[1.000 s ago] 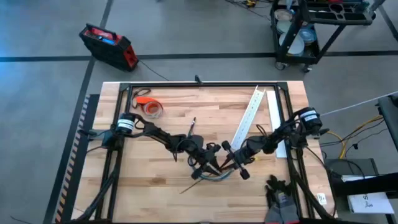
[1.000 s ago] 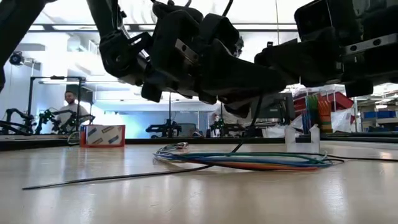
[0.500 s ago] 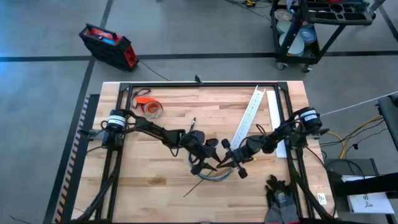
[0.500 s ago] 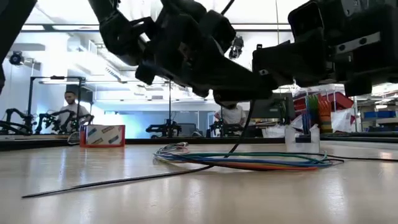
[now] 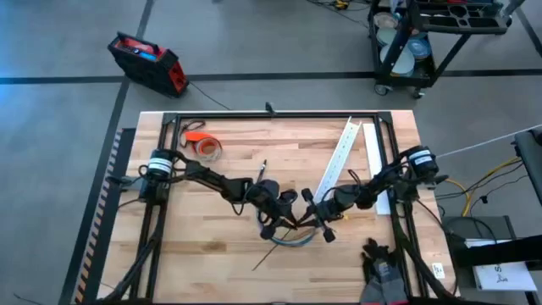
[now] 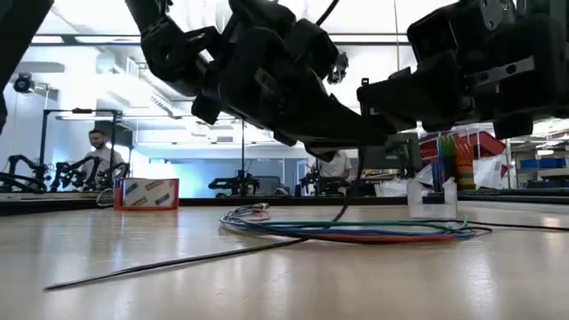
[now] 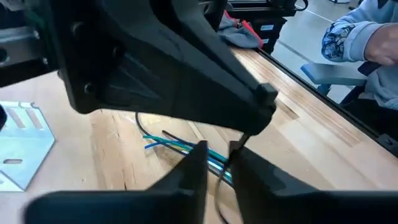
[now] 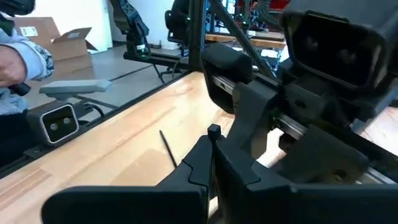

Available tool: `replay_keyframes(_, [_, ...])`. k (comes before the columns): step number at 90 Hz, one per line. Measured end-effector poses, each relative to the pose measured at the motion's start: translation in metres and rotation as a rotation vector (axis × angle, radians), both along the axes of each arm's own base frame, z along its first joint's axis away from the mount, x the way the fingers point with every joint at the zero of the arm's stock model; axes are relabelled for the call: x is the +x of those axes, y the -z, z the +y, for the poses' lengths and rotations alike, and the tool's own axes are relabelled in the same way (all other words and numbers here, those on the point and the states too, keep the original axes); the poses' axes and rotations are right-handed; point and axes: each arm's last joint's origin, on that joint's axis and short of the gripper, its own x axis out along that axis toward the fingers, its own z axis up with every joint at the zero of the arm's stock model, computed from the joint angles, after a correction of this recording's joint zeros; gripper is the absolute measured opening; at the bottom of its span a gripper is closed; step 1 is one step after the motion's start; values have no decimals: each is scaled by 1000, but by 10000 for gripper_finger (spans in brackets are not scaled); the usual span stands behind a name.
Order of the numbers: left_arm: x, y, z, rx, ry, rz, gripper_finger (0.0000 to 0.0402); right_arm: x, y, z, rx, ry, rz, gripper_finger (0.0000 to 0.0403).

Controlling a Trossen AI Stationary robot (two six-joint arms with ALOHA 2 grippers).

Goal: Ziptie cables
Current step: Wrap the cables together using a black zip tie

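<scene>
The cables [image 5: 294,241], a loose flat loop of green, blue and dark wires [image 6: 356,229], lie on the wooden table near its front middle. The ziptie [image 6: 196,256] is a thin dark strip. It climbs from the table [image 6: 53,286] to the two grippers, which meet just above the cables. My left gripper [image 5: 286,224] and my right gripper [image 5: 315,222] face each other tip to tip, the right shut on the strip, the left slightly open around it. In the left wrist view the right gripper's tip [image 7: 264,102] stands right above my left fingers. My left gripper has the ziptie [image 7: 225,169] loosely between its two fingertips, which slant downward from the table's left. The strip runs on below them, slack, and its long free end lies on the table. My right gripper is shut on the ziptie's upper end [image 8: 213,130], slanting downward from the table's right. Its own fingers hide the contact. In the left wrist view the strip [image 7: 244,135] hangs from its tip down to the left fingers.
A long white slotted channel [image 5: 339,159] lies slantwise at the back right, an orange tape roll [image 5: 206,146] at the back left and a small dark tool [image 5: 262,172] in the middle. Black frame rails edge the table. A person's sleeve [image 7: 360,31] shows beyond the edge.
My left gripper has risen a little above the cables. My right gripper has edged toward it. The ziptie's free end has swung a short way along the table toward the front right, and the cables have stayed where they were.
</scene>
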Motion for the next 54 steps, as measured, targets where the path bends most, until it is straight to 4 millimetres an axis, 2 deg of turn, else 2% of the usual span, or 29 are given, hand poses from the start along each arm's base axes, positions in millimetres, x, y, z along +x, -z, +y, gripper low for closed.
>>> replay_keyframes(24, [-1, 1, -2, 51, 56, -27, 1, -1, 5, 1, -19, -29, 46, 13])
replay_keyframes(54, [-2, 2, -3, 86, 118, -59, 0, 3, 4, 3, -28, -100, 47, 137])
